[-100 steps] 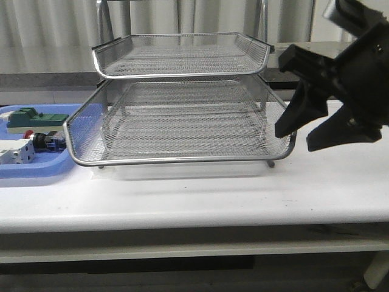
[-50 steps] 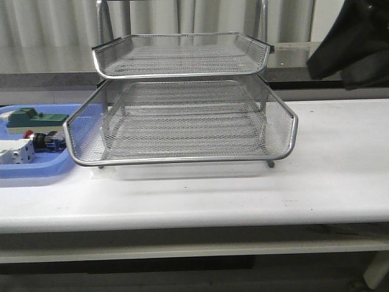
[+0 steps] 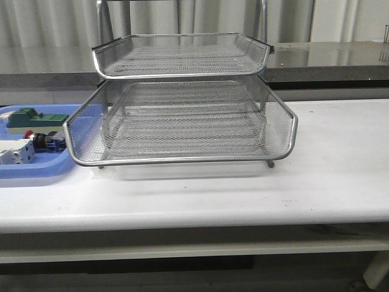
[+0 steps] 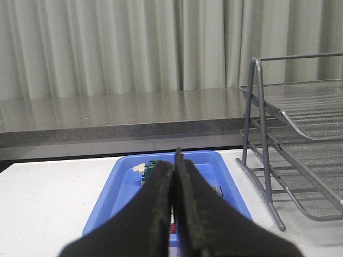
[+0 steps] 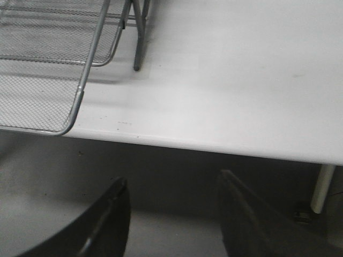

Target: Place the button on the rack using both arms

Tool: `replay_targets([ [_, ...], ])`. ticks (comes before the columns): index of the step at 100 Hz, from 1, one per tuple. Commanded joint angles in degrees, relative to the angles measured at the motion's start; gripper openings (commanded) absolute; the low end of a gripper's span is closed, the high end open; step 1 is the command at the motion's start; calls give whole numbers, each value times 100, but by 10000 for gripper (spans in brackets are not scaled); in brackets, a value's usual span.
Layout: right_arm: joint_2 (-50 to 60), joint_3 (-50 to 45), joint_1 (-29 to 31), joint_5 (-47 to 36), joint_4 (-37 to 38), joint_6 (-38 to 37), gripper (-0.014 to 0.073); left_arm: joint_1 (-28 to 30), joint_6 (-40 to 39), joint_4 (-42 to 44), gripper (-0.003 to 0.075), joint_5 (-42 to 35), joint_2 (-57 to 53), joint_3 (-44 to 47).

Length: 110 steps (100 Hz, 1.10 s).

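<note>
Gone from the front view: my right arm, pulled back past the table's front edge, right hand [image 5: 171, 214] part open. Left hand [image 4: 175, 176] pinched together, empty. Button [image 3: 41, 141] lies in blue tray [image 3: 36, 172] at table's left edge, beside rack [image 3: 182, 103].

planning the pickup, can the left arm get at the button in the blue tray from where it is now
Probably yes. The left gripper is held level in front of the blue tray, fingers shut, nothing between them. The button lies uncovered beside the white breaker; the fingers must open first.
</note>
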<state>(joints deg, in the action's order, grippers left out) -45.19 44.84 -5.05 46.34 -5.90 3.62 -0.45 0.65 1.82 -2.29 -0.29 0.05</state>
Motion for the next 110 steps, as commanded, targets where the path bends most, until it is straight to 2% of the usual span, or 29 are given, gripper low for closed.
replay_targets([
  [1, 363, 208, 49, -12, 392, -316, 392, -2, -65, -35, 4, -461, -179, 263],
  [14, 690, 208, 49, 347, 855, -648, 386, -2, -65, -35, 4, -461, -179, 263],
  [21, 783, 208, 49, 461, 989, -727, 335, -2, -65, -35, 4, -461, -179, 263],
  [57, 840, 208, 49, 526, 1023, -727, -70, -2, -65, -35, 4, -461, -179, 263],
  [110, 840, 208, 49, 509, 1023, -727, -68, -2, -65, -35, 4, -461, -179, 263],
])
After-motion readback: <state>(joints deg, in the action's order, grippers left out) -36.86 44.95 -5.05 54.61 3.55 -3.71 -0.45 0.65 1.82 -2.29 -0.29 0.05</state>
